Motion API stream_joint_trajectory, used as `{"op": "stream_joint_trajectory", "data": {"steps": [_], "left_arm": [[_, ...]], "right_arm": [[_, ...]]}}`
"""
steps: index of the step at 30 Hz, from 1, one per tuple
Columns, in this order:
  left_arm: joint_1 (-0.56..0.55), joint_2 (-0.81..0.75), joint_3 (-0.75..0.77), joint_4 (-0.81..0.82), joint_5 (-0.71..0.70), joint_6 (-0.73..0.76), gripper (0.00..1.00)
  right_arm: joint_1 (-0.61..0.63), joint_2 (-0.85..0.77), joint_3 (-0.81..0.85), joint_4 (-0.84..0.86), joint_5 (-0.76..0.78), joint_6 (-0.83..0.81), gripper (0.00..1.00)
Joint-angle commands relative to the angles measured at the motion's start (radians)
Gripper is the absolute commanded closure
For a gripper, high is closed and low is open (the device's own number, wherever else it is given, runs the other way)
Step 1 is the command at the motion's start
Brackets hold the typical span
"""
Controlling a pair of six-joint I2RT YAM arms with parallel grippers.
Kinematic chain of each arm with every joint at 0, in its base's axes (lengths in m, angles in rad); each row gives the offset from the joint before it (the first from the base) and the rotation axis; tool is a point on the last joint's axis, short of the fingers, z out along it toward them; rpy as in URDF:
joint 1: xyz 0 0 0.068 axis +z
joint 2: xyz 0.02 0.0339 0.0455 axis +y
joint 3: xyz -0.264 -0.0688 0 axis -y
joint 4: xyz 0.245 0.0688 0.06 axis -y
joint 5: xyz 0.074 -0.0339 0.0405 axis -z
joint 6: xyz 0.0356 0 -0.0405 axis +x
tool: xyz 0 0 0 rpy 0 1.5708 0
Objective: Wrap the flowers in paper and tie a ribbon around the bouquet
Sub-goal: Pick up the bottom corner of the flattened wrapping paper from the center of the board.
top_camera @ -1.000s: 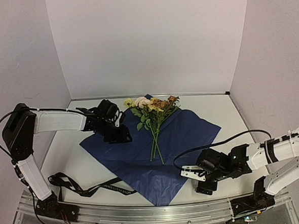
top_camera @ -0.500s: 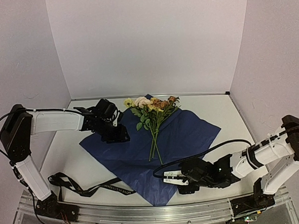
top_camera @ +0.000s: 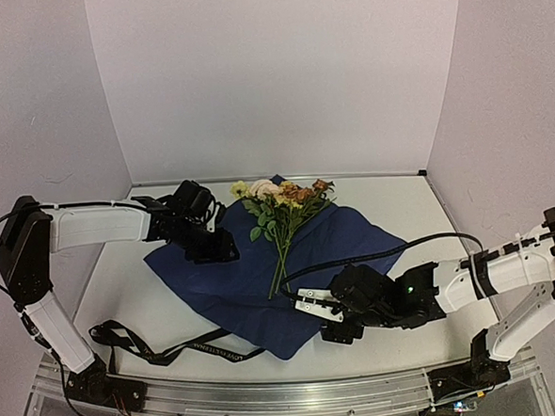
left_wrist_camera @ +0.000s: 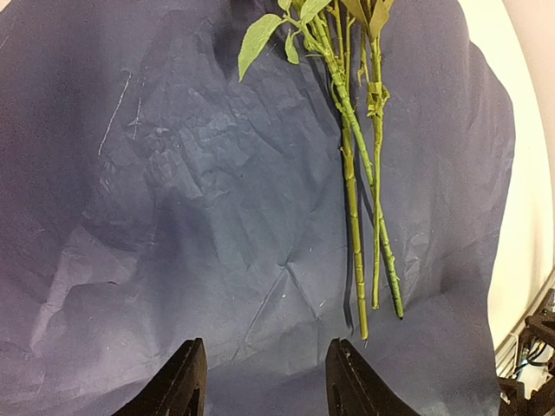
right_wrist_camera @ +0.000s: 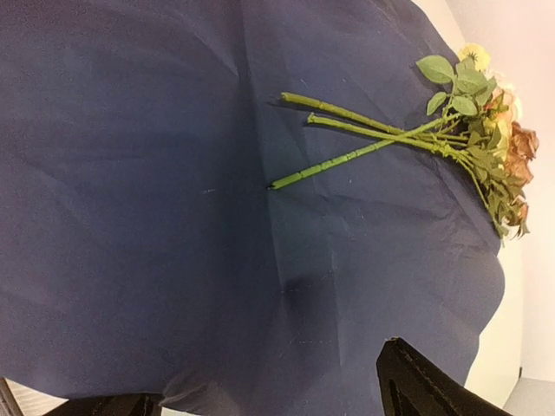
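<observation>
Nearby, the ribbon (top_camera: pixel 211 346) lies front-left of the paper (top_camera: pixel 226 287), flowers (top_camera: pixel 279 203) atop

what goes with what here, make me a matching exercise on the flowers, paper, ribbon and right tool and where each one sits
1 flowers
2 paper
3 ribbon
4 right tool

A strewn at the near left of the table
B spread out, dark blue side up
C open, at the paper's near edge
D lying on the paper, heads at its far corner

Pairs: 1-D, 2-B, 3-A, 4-C
</observation>
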Motion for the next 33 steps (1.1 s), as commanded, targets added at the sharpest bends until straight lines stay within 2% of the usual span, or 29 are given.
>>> {"op": "stream_joint_trajectory", "data": {"steps": [1,3,8,13,19,25,28,33], "left_arm": [[0.003,-0.065,0.055,-0.027,-0.016,0.017,0.50],[0.003,-0.074,0.059,-0.035,-0.022,0.018,0.50],[0.003,-0.114,0.064,-0.061,-0.013,0.030,0.50],[0.003,-0.136,0.076,-0.102,-0.018,0.047,0.50],[0.005,-0.109,0.099,-0.119,0.005,0.061,0.53],[0.007,-0.054,0.097,-0.104,0.125,0.073,0.62],[0.005,-0.011,0.081,-0.084,0.210,0.062,0.64],[0.002,0.035,0.021,-0.043,0.269,0.039,0.64]], "right_arm": [[-0.052,-0.012,0.077,-0.110,-0.065,0.105,0.15],[-0.073,-0.005,0.102,-0.134,-0.101,0.141,0.20],[-0.100,-0.004,0.161,-0.208,-0.196,0.184,0.38],[-0.101,0.025,0.230,-0.265,-0.254,0.183,0.44],[-0.103,0.065,0.294,-0.297,-0.310,0.191,0.62],[-0.102,0.074,0.348,-0.346,-0.374,0.188,0.64],[-0.102,0.084,0.363,-0.372,-0.400,0.192,0.65],[-0.089,0.112,0.382,-0.388,-0.420,0.201,0.70]]}}
